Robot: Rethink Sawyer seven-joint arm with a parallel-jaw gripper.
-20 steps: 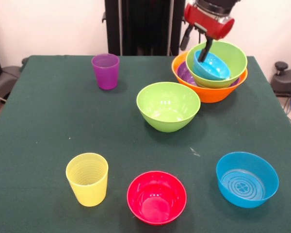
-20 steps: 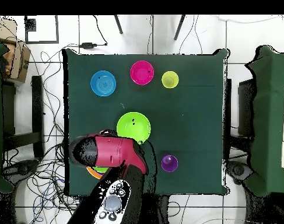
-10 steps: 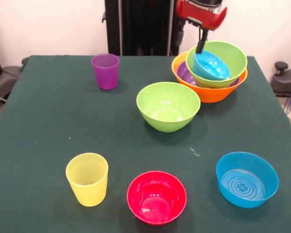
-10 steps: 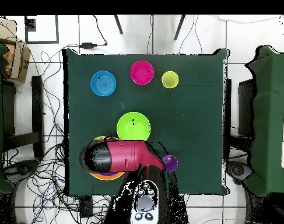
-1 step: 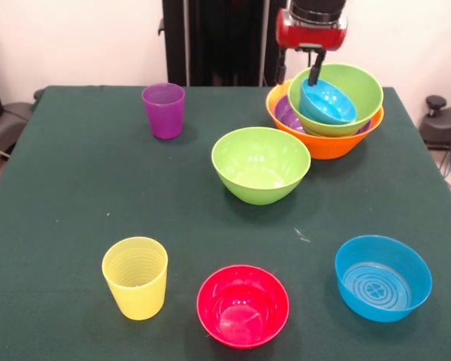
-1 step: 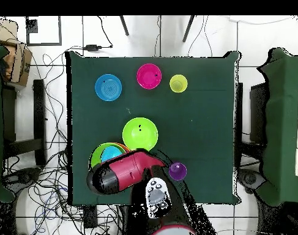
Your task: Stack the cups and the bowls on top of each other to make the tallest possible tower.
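Nearest the camera in the front view, at about 6 o'clock on the green worktop [image 5: 75, 188], sits the pink-red bowl [image 5: 243, 305], upright and empty, with the ribbed yellow cup [image 5: 135, 277] just beside it at 9 o'clock and a blue bowl [image 5: 382, 277] well apart at 3 o'clock. Around the worktop's middle stands a lime green bowl [image 5: 261, 164], close beside the tower of bowls. Farther back, at 11 o'clock, the translucent purple cup [image 5: 164, 110] stands upright. At 1 o'clock on the far edge is the tower [image 5: 325, 113]: the large orange bowl [image 5: 327, 143] at the base, a purple bowl [image 5: 288, 114] showing inside it, a second lime green bowl [image 5: 353, 94] tilted on that, and a small blue bowl [image 5: 328, 102] lying tilted within. The tool [image 5: 314, 74] hangs over the tower under its red housing, one dark finger [image 5: 315, 72] reaching the small blue bowl's rim; it is spread open. From overhead, the red arm [image 6: 123, 173] covers most of the tower.
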